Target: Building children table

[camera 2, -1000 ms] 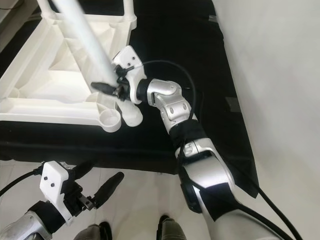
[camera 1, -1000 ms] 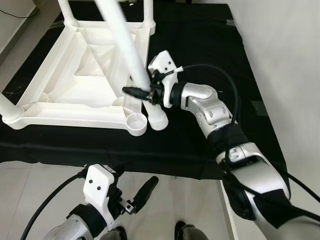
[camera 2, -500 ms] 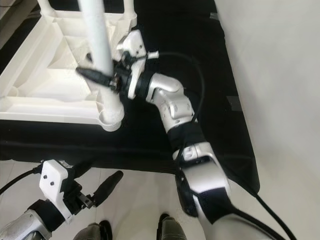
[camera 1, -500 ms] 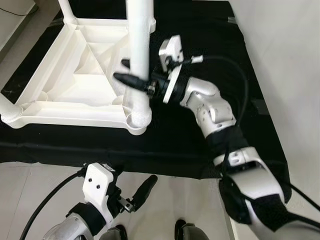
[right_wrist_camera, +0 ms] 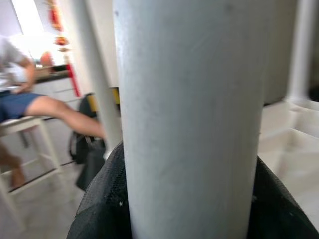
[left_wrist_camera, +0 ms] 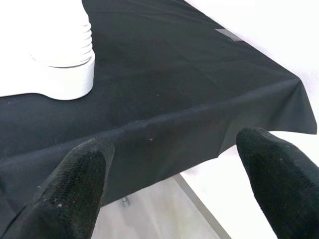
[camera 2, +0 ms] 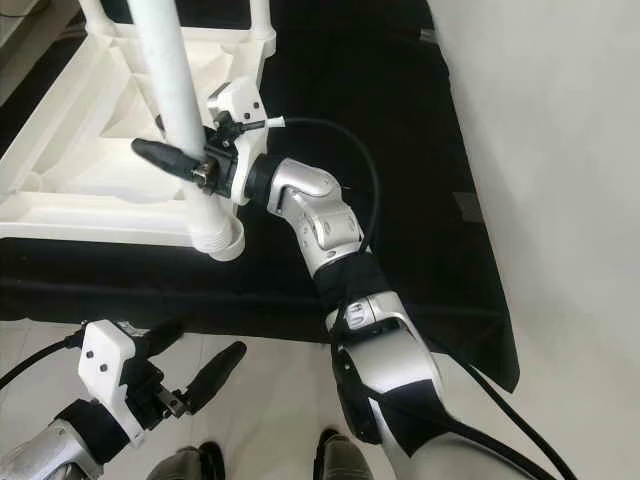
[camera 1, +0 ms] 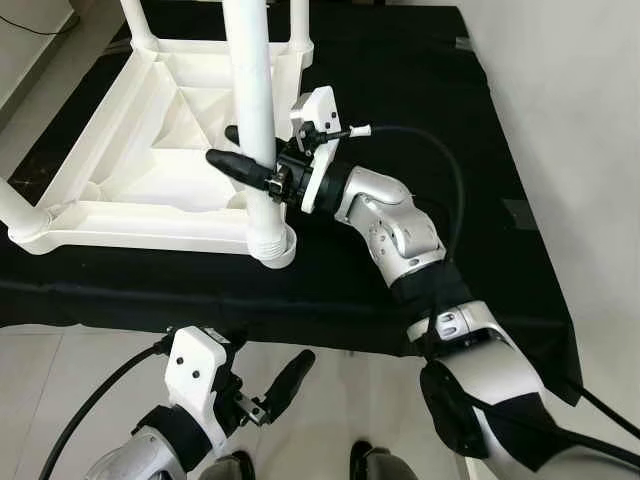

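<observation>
Right gripper [camera 1: 243, 153] fingers clamp upright table leg [camera 1: 250, 90]; left gripper [camera 1: 285, 385] fingers apart, low

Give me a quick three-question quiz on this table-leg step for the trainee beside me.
1. True or false: the right gripper is shut on the white leg.
2. Where does the foot of the leg stand? A) in the corner socket of the upturned tabletop; B) flat on the black cloth; C) on the floor.
3. Fill in: the left gripper hangs low, in front of the cloth's near edge, with its fingers ____.

Key: 1 true. 2 A; the leg stands upright in the near corner socket. 3 open, holding nothing.
</observation>
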### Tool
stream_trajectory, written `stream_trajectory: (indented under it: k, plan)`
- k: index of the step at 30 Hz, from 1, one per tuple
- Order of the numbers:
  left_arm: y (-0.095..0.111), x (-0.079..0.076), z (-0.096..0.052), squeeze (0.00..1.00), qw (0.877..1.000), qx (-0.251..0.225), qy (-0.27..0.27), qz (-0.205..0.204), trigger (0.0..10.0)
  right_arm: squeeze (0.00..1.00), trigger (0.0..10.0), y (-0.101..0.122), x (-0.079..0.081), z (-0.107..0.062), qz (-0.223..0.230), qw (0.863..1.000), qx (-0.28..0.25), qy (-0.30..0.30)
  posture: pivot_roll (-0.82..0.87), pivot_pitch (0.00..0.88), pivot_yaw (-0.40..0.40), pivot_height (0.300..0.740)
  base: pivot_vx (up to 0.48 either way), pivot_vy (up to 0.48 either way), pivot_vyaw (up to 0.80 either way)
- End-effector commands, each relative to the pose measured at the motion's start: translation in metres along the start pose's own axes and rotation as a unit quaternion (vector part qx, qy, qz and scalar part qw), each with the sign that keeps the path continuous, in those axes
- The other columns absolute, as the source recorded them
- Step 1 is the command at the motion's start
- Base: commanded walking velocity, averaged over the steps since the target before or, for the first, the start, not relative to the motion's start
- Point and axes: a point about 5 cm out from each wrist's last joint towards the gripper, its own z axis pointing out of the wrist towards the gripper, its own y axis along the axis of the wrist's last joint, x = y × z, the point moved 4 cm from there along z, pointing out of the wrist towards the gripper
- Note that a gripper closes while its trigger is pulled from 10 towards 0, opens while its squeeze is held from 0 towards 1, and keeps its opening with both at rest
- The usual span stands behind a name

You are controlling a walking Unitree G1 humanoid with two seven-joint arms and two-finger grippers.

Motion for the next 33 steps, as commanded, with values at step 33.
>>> stream_trajectory:
  k: [33]
  plan:
    - [-0.009,0.001,-0.005,0.0,1.0,0.018,-0.001,-0.006,10.0,0.0,10.0,-0.045,0.034,-0.033,0.051,0.996,0.024,0.062,0.02,0.222,-0.021,0.74,0.0,0.0,0.0]
